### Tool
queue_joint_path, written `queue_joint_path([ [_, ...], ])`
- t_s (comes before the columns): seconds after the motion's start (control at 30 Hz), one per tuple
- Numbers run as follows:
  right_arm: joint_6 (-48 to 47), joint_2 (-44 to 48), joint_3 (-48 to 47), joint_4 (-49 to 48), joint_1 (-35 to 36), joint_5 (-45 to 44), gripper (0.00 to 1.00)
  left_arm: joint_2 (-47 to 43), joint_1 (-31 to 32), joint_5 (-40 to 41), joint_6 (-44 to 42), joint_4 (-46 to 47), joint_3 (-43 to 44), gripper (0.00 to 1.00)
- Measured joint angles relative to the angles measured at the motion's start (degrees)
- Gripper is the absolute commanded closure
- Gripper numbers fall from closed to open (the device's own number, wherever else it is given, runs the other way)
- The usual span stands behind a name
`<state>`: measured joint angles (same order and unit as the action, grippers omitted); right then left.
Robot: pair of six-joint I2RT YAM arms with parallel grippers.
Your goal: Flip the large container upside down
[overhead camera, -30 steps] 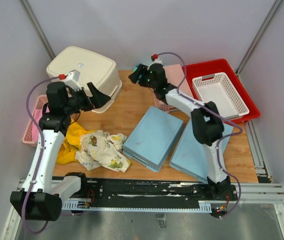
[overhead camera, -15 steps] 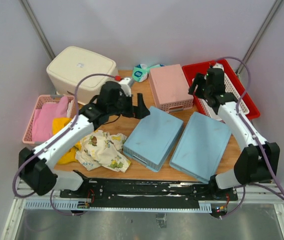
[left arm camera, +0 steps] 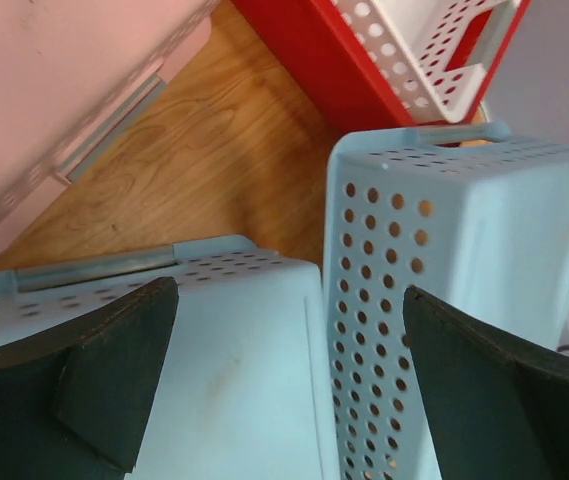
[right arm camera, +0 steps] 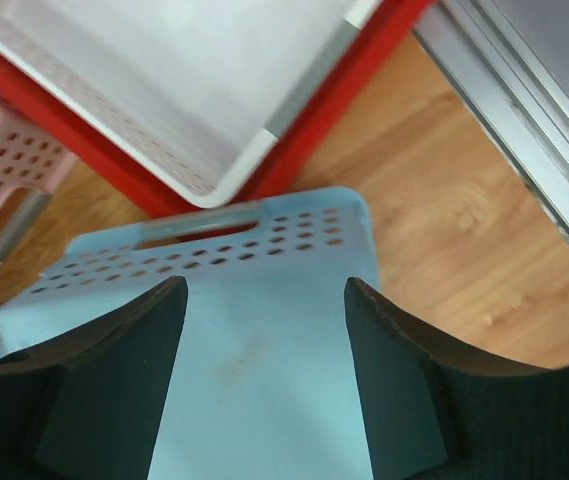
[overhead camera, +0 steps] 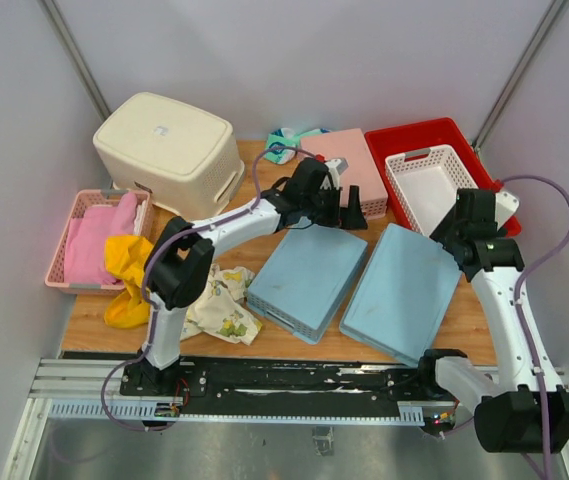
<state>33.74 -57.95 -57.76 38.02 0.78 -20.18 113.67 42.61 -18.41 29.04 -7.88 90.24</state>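
Observation:
The large container is a cream tub at the back left of the table, standing rim down with its flat base facing up. It shows in neither wrist view. My left gripper is far to its right, at the table's middle, open and empty, above the gap between the two blue baskets. My right gripper is open and empty over the far end of the right blue basket. Nothing touches the tub.
Two upturned blue baskets lie in the middle. An upturned pink basket stands behind them. A red tray holds a white lattice basket. A pink basket with clothes and loose cloths lie at the left.
My left arm has swung from beside the tub rightward to the table's middle. My right arm has pulled back from the centre back to the right side. The tub has stayed in place.

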Motion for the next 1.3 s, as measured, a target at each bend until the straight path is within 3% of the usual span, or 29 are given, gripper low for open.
queue_joint_path([
  [0.17, 3.8, 0.3, 3.5, 6.3, -6.0, -0.3, 0.34, 6.6, 0.7, -0.7, 0.7, 2.1, 1.5, 0.01],
  [0.37, 5.1, 1.8, 6.1, 5.2, -13.0, 8.0, 0.35, 2.4, 0.7, 0.5, 0.7, 2.6, -8.8, 0.01],
  [0.6, -0.7, 2.1, 10.9, -1.9, -13.2, 31.1, 0.38, -4.8, -0.7, 6.0, 0.8, -1.6, -18.7, 0.01],
  [0.83, -0.9, 8.3, 19.4, -7.3, -8.2, 44.7, 0.38, -17.1, -6.4, 10.1, -0.1, -8.6, -18.7, 0.01],
  [1.07, 0.0, 6.7, 22.3, -6.9, 0.6, 44.4, 0.37, -28.3, -6.4, 11.0, -2.2, -16.1, -14.9, 0.01],
  [1.3, 0.6, 4.9, 22.9, -8.0, 3.4, 45.9, 0.34, -40.1, -2.4, 10.1, -2.5, -22.9, -21.0, 0.01],
])
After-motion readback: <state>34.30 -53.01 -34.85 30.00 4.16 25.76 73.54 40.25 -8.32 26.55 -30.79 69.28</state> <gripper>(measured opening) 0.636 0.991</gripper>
